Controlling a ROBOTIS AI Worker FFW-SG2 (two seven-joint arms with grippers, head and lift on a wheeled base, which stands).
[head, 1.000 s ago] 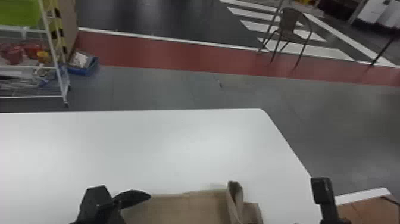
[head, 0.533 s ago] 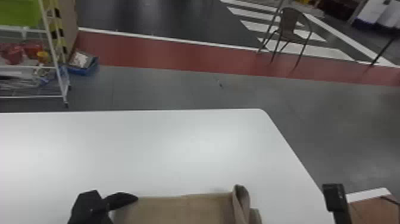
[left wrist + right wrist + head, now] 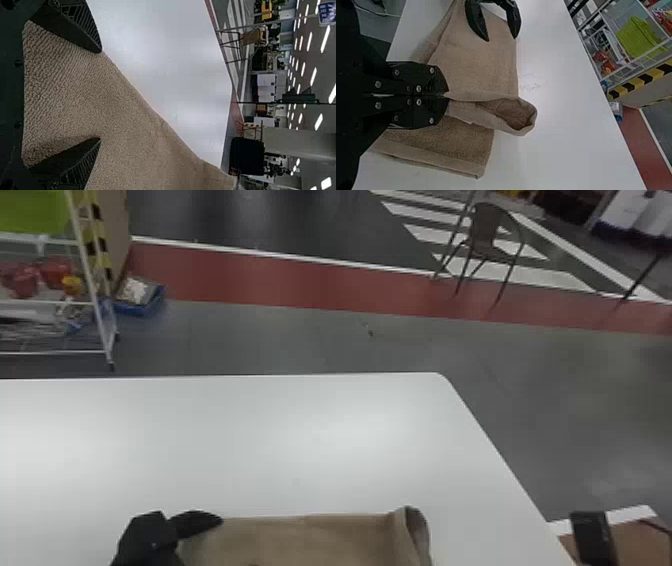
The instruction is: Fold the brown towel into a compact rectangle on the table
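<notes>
In the head view, my left gripper (image 3: 172,535) is over the left end of the brown towel (image 3: 310,540), with its fingers apart. The left wrist view has the towel (image 3: 119,107) spread beneath and between the fingers of my left gripper (image 3: 101,95), which is open. A black part at my right gripper's wrist (image 3: 592,535) stands at the lower right. My right gripper (image 3: 447,95) is shut on a raised, rolled fold of the towel (image 3: 474,67). Another layer with a hemmed edge lies beside that fold in the right wrist view.
The white table (image 3: 300,440) extends beyond the towel, with its right edge slanting toward the lower right. A wire rack (image 3: 95,290) stands on the floor at the far left, and a chair (image 3: 492,245) at the far right. Brown material (image 3: 637,542) lies past the table's right edge.
My left gripper has shifted slightly left, and the black part of the right arm has moved right. The towel's raised right fold has moved a little right and nearer.
</notes>
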